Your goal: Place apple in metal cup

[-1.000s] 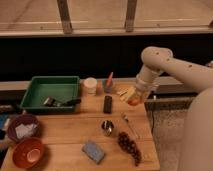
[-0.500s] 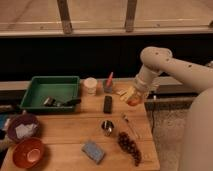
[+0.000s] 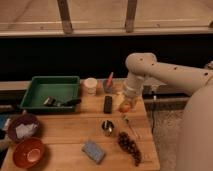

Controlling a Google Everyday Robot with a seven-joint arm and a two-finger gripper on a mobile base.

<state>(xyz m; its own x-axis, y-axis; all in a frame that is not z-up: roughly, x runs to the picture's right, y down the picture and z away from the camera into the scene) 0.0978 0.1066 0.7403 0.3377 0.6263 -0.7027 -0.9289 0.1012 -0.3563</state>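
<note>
The apple point(image 3: 124, 106) is a small orange-yellow fruit held in my gripper point(image 3: 125, 104), which hangs from the white arm above the table's right side. The gripper is shut on the apple. The metal cup point(image 3: 107, 128) is a small shiny cylinder with a dark inside. It stands on the wooden table, below and a little left of the gripper and apart from it.
A black block point(image 3: 107, 104) lies left of the gripper. A cream cup point(image 3: 90, 86) and a grey cup with a red utensil point(image 3: 108, 85) stand behind. Dark grapes point(image 3: 129, 146), a blue sponge point(image 3: 93, 151), a green tray point(image 3: 37, 81) and two bowls point(image 3: 28, 152) are also on the table.
My gripper has moved down and a little left with the apple, closer to the metal cup. Nothing else has moved.
</note>
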